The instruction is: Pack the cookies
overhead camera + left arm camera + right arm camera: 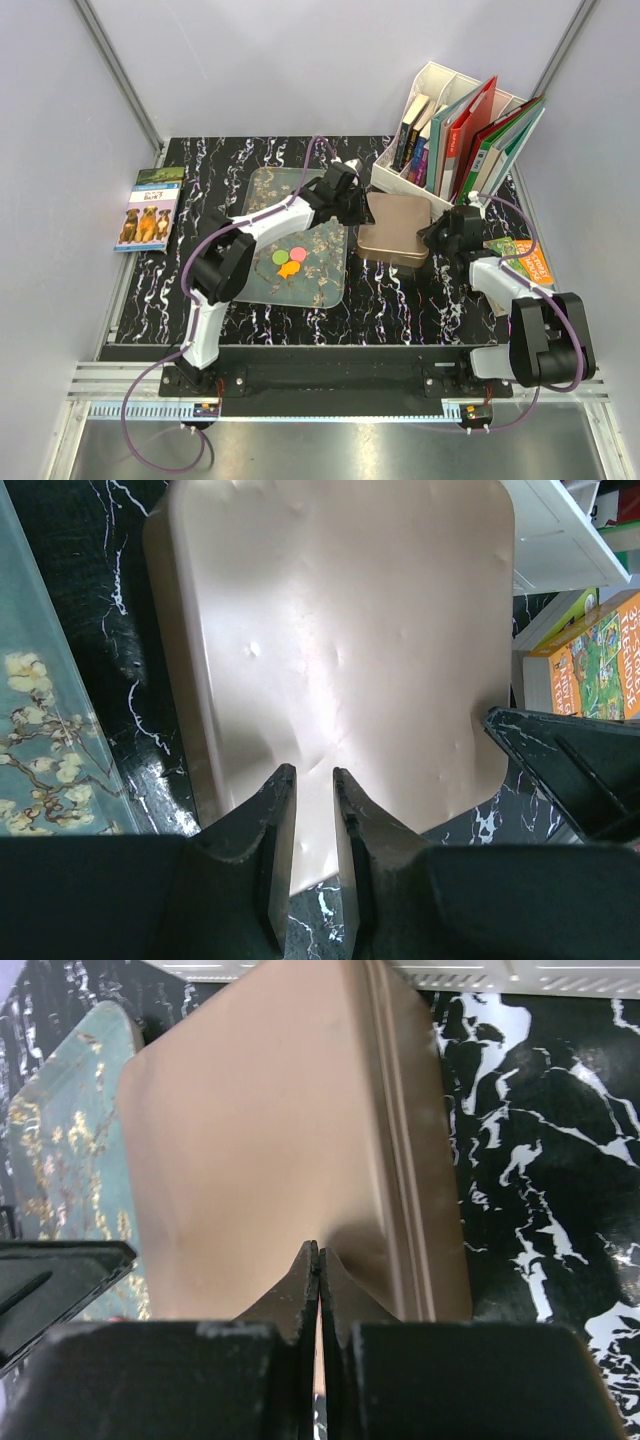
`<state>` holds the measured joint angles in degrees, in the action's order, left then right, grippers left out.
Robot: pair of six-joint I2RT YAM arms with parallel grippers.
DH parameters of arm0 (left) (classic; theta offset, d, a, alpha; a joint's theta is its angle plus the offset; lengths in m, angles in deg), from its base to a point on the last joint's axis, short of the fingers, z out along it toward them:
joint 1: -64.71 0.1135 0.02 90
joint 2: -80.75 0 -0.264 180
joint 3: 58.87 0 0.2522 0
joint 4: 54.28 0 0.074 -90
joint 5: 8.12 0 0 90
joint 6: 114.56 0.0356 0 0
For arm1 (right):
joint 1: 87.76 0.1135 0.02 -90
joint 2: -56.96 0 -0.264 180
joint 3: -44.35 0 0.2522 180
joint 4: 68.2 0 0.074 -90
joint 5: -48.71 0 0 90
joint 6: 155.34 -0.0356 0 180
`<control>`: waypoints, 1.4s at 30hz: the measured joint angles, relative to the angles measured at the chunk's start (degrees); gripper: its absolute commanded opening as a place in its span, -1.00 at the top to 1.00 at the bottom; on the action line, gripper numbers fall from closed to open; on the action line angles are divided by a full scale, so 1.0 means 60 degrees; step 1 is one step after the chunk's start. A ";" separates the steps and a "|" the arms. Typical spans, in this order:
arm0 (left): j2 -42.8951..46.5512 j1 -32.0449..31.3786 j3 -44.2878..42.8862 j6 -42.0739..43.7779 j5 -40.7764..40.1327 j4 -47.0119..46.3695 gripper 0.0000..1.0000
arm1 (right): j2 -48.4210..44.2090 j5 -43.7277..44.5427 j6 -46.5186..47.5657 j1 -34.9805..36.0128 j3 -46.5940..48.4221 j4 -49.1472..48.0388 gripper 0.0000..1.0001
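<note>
A few cookies lie on the glass flower-patterned tray (262,195): a pink one (296,254), a green one (279,258) and an orange one (288,269). A closed tan metal tin (395,228) sits right of the tray. My left gripper (362,206) hovers at the tin's left edge; in the left wrist view its jaws (314,780) stand a narrow gap apart over the lid (340,630), empty. My right gripper (432,236) is at the tin's right edge; in the right wrist view it (318,1248) is shut and empty over the lid (260,1140).
A white file rack (440,120) full of books and folders stands right behind the tin. A dog-cover book (150,208) lies at the table's left edge. An orange and green book (528,262) lies to the right, under the right arm.
</note>
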<state>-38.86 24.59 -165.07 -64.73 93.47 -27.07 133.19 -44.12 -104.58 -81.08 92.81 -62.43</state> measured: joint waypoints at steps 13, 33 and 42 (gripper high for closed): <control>-0.0386 -0.0310 -0.0390 0.0047 -0.0004 0.0233 0.53 | 0.0157 0.0324 -0.0007 0.0015 0.0222 0.0273 1.00; -0.1020 -0.0605 -0.1268 0.0149 -0.0018 0.0619 0.53 | 0.0521 0.0612 0.0033 0.0015 0.1206 0.1869 1.00; -0.0994 -0.0616 -0.1268 0.0200 -0.0120 0.0612 0.49 | 0.0062 0.0699 0.0036 0.0015 0.1166 0.2524 0.98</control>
<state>-44.82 20.90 -172.68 -63.52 92.75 -23.40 133.56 -39.93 -104.37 -81.00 99.80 -47.28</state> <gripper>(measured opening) 0.246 0.006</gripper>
